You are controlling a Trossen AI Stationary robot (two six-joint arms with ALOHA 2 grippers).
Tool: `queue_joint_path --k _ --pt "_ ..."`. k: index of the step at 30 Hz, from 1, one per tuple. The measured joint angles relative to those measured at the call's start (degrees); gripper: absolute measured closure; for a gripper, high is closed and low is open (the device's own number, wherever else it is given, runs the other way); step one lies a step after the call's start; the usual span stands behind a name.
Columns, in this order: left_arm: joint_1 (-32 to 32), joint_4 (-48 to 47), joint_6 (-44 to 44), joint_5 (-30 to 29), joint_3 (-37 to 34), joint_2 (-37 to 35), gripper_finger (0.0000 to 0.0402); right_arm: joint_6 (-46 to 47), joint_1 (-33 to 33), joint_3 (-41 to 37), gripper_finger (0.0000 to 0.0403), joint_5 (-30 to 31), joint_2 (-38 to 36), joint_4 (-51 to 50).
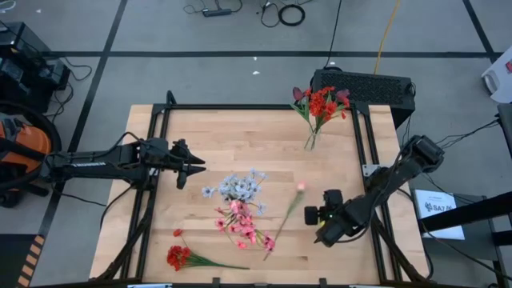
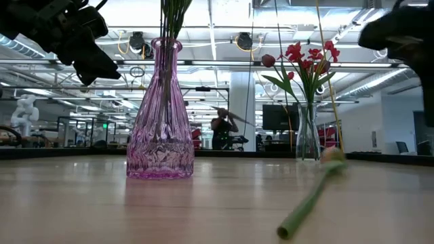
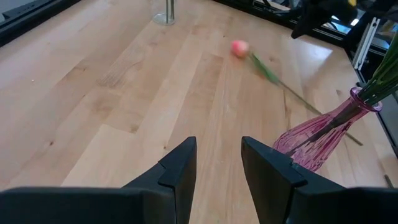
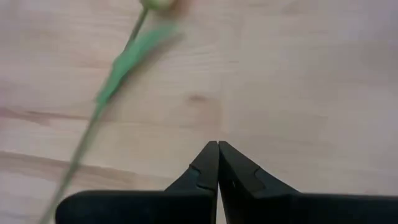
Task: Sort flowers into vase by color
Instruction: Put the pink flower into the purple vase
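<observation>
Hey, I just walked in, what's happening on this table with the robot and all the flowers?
The robot is sorting flowers into vases by color. Red flowers already stand in the clear vase at the back, and pink and pale blue sprays fill the pink vase. A single pink bud lies loose on the table, and a red sprig lies near the front. The right tool is shut and empty beside the bud; the left tool waits open, holding nothing.
</observation>
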Motion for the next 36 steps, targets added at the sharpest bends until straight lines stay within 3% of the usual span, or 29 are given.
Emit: queue_joint_path --k 6,10,17,24,31,36 --pt "0.0 0.0 0.0 0.0 0.0 0.0 0.0268 0.4 -4.5 0.0 0.0379 0.6 0.6 3.5" --pt "0.0 0.0 0.0 -0.1 0.0 0.0 0.0268 -0.4 -8.2 0.0 0.0348 4.7 1.6 7.7" --pt "0.0 0.0 -0.1 -0.4 0.0 0.0 0.0268 -15.9 -14.4 0.0 0.0262 5.6 4.9 20.0" --pt "0.0 0.0 -0.3 -0.4 0.0 0.0 0.0268 -17.6 -19.9 0.0 0.0197 -8.4 7.7 17.5" --pt "0.0 0.0 -0.3 -0.4 0.0 0.0 0.0268 -12.3 -21.7 0.0 0.0191 -8.3 10.6 18.1" --pt "0.0 0.0 -0.3 -0.4 0.0 0.0 0.0268 -15.5 -23.2 0.4 0.0196 -12.0 14.1 18.5"
